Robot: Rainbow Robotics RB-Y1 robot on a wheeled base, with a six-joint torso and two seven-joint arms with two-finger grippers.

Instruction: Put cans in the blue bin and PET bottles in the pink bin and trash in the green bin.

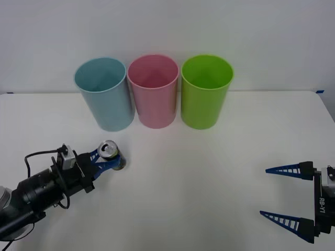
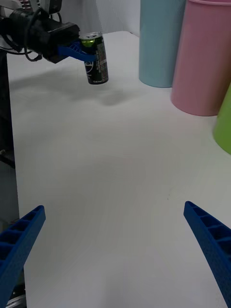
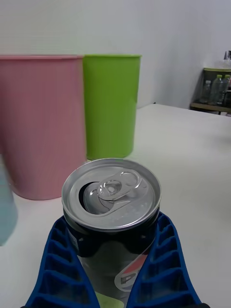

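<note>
Bins: the blue bin (image 1: 103, 94), pink bin (image 1: 153, 90) and green bin (image 1: 205, 91) stand upright in a row at the far side of the table (image 1: 199, 178), walls just beside each other, mouths open upward.
Bins from the wrists: in the right wrist view the blue bin (image 2: 161, 41), pink bin (image 2: 202, 57) and an edge of the green bin (image 2: 224, 127) show; in the left wrist view the pink bin (image 3: 41, 125) and green bin (image 3: 111, 103) rise behind the can.
In the way: bare table top lies between the can and the blue bin; the blue bin is the nearest of the three to the can.
Background: a shelf with bottles (image 3: 216, 91) stands well beyond the green bin, off the table.
Left gripper (image 1: 104, 161): reaches in low from the near left corner, arm slanting toward the blue bin, fingers clamped on the can's sides; seen too in the right wrist view (image 2: 79, 50) and left wrist view (image 3: 113, 279).
Can (image 1: 111, 156): near the blue bin, on its near side, held clear of the table with its shadow below it (image 2: 96, 60).
Can axis: long axis close to upright, slightly tilted; silver top with pull tab faces up (image 3: 111, 192).
Right gripper (image 1: 285, 196): well apart from the bins, low at the near right, fingers spread wide, holding nothing (image 2: 115, 250).
</note>
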